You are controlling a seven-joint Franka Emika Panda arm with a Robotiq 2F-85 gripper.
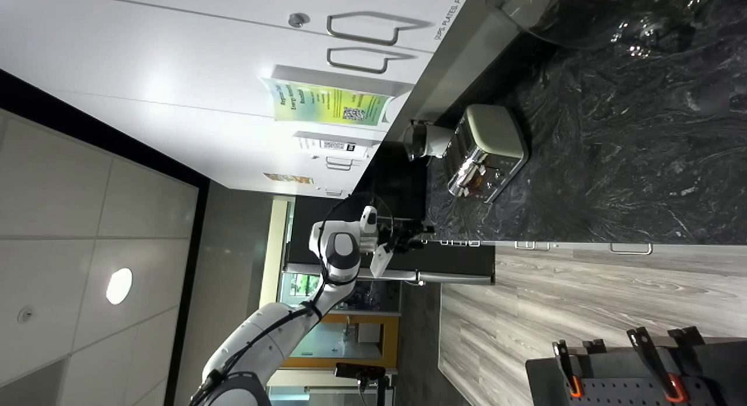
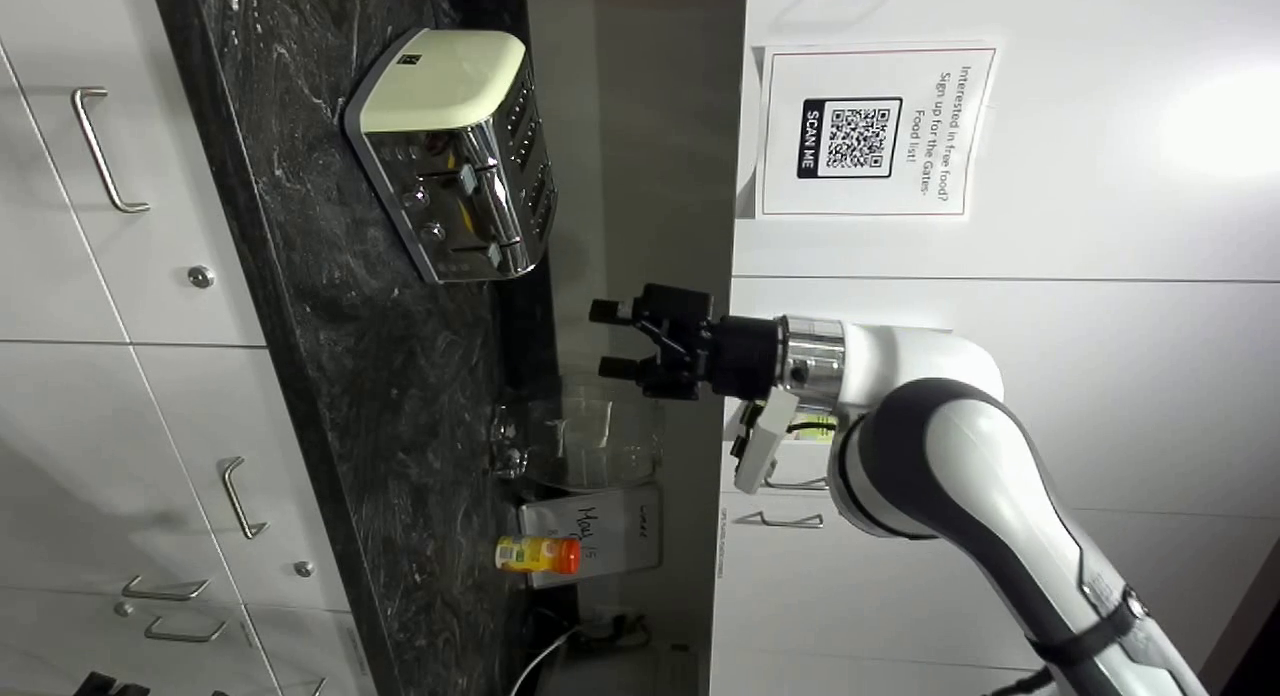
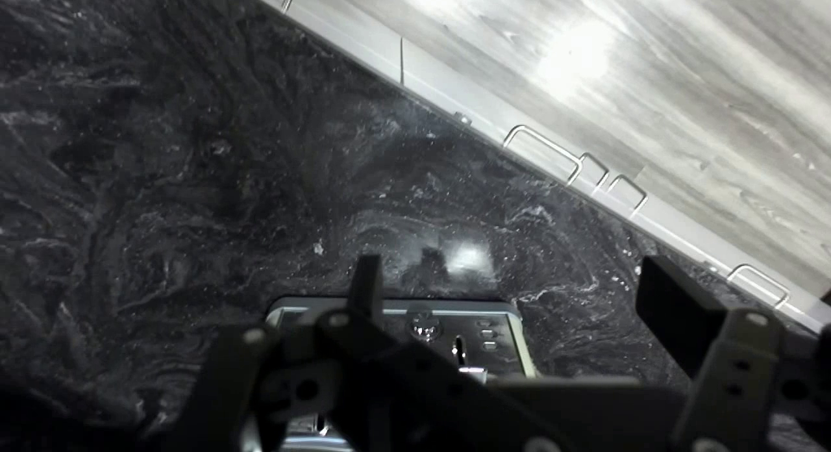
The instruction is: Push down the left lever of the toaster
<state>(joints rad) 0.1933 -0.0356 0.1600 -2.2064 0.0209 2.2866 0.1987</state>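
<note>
The cream-and-chrome toaster (image 2: 455, 154) rests on the dark counter (image 2: 395, 446). In an exterior view, the claw (image 2: 608, 340) hangs at its five o'clock, clear of it, fingers (image 2: 609, 311) spread wide around nothing; a yellow bottle (image 2: 530, 554) stands towards six o'clock.

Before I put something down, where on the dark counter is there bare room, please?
In an exterior view, the counter is bare between the toaster and the clear vessel, out to the front edge. At the back it is crowded around the vessel, with a white board and a yellow bottle.
</note>
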